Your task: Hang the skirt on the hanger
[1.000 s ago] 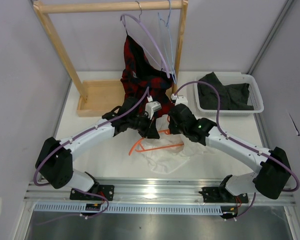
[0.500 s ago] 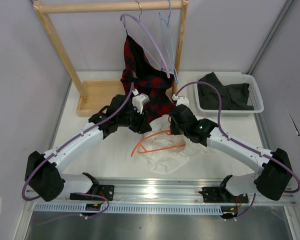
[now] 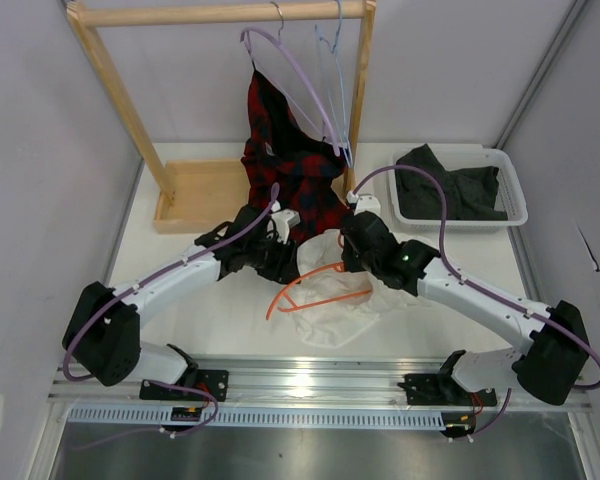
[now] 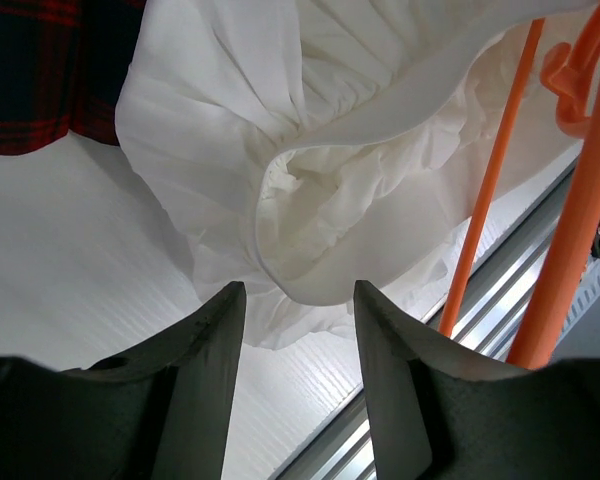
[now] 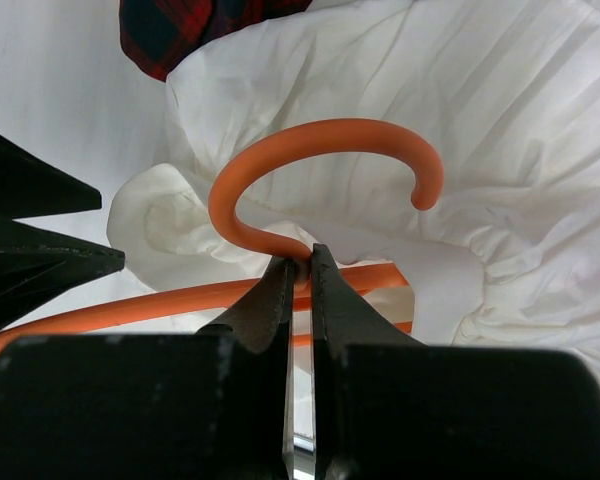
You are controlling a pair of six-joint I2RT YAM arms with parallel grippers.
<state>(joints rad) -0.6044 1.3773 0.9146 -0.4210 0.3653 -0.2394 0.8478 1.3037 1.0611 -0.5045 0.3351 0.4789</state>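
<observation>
The white ruffled skirt (image 3: 332, 300) lies bunched on the table between the two arms, partly draped over the orange hanger (image 3: 298, 292). My right gripper (image 5: 300, 262) is shut on the hanger (image 5: 310, 165) at the base of its hook, with the skirt (image 5: 500, 120) behind it. My left gripper (image 4: 298, 292) is open, nothing between its fingers, hovering just short of a fold of the skirt (image 4: 310, 190). Two orange hanger bars (image 4: 485, 190) run down the right of the left wrist view. In the top view the left gripper (image 3: 292, 262) sits at the skirt's left edge, the right gripper (image 3: 346, 262) at its top.
A red-and-black plaid garment (image 3: 290, 165) hangs from a lilac hanger (image 3: 295, 75) on the wooden rack (image 3: 220, 14), beside a pale blue wire hanger (image 3: 332, 60). A white basket (image 3: 515, 190) holding dark cloth (image 3: 450, 185) stands back right. A metal rail (image 3: 320, 380) runs along the near edge.
My left gripper has opened, let go of the skirt, pulled back to the left, then come in again towards it. The right gripper keeps its hold on the hanger, hardly moving.
</observation>
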